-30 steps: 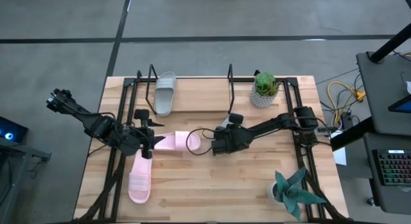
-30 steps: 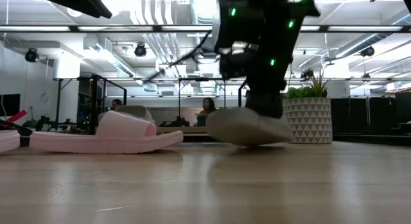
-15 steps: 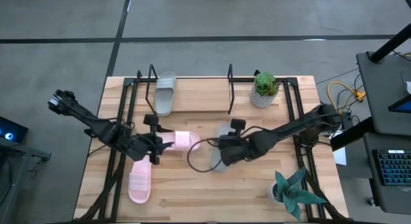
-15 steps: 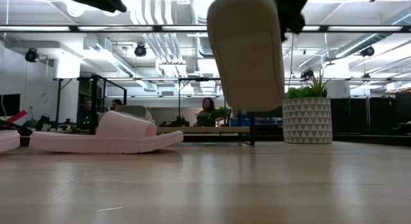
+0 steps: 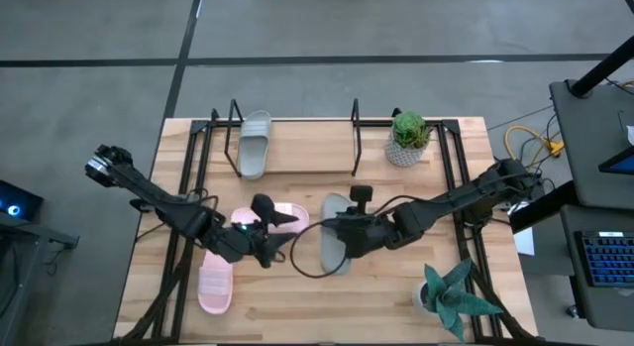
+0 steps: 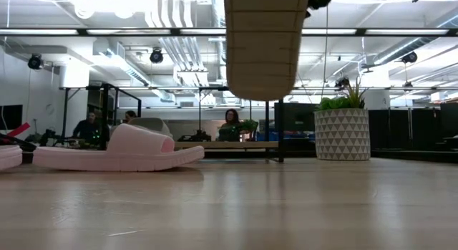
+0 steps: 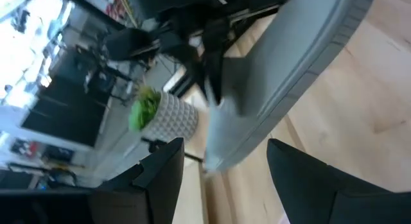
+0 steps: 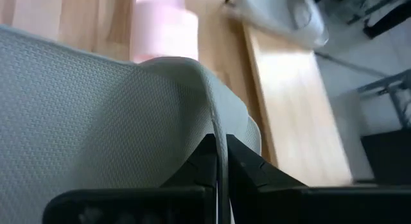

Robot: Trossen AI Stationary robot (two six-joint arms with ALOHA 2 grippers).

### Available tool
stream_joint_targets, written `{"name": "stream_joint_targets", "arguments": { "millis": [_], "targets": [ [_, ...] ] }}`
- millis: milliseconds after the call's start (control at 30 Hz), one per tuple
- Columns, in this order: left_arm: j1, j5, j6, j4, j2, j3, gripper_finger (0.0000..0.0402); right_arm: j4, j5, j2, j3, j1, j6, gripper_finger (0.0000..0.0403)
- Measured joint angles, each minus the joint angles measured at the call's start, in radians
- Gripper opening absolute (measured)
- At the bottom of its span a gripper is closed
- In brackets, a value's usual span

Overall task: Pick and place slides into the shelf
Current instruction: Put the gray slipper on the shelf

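Between the right gripper's (image 5: 342,234) closed fingers hangs a grey slide (image 5: 334,245), its ribbed sole visible only from table level, while the left gripper's (image 5: 274,238) fingers stand apart, empty.

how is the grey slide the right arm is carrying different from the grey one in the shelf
The carried grey slide is gripped by the right gripper and lifted clear of the table; the shelved grey slide lies flat inside the shelf, untouched by either gripper. Both are grey with wide straps.
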Motion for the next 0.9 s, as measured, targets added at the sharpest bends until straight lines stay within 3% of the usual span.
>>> {"name": "stream_joint_targets", "arguments": {
  "millis": [167, 400, 900],
  "targets": [
    [-0.001, 0.0, 0.08, 0.1, 0.085, 0.0, 0.0208, 0.044, 0.062, -0.006, 0.0, 0.0, -0.069, 0.0009],
    [-0.001, 0.0, 0.097, 0.165, 0.176, 0.003, 0.0208, 0.065, 0.062, -0.018, 0.0, -0.031, -0.09, 0.0009],
    [-0.002, 0.0, 0.238, 0.407, 0.255, 0.003, 0.0208, 0.168, 0.057, -0.019, 0.0, -0.053, -0.151, 0.0009]
  ]
}}
